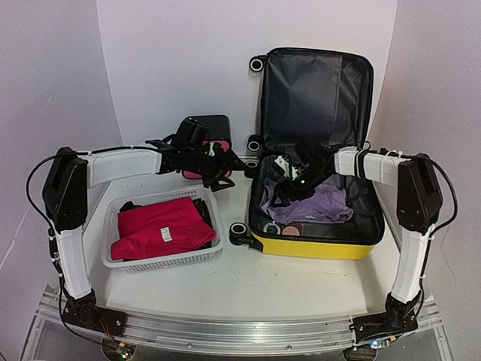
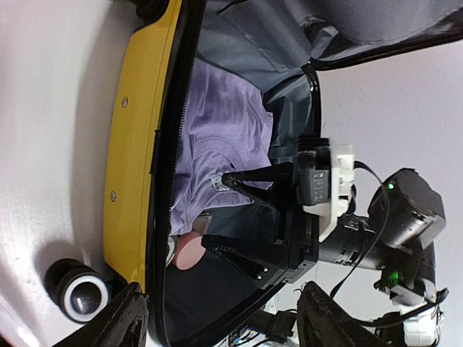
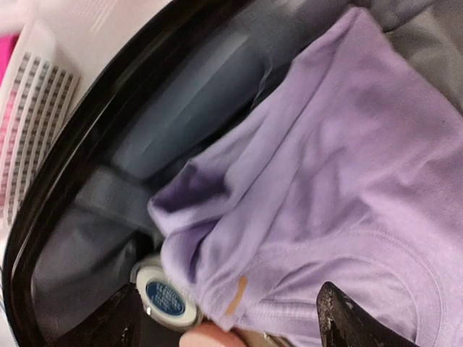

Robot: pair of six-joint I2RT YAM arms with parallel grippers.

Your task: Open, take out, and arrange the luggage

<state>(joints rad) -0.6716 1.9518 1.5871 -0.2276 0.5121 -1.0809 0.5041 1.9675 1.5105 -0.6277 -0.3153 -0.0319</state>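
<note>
Now the suitcase (image 1: pixel 316 244) lies open at the right of the table (image 1: pixel 248 289), lid upright. The right gripper (image 1: pixel 285 192) hangs inside it, fingers spread above a lilac shirt (image 1: pixel 323 204). The left gripper (image 1: pixel 229 169) hovers just left of it, fingers apart, empty.

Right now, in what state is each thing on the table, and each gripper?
yellow suitcase: open, lid standing upright.
purple shirt: crumpled, lying inside the suitcase.
white mesh basket: holds a pink garment.
left gripper: open, empty.
right gripper: open, empty, inside the suitcase over the shirt.
</note>
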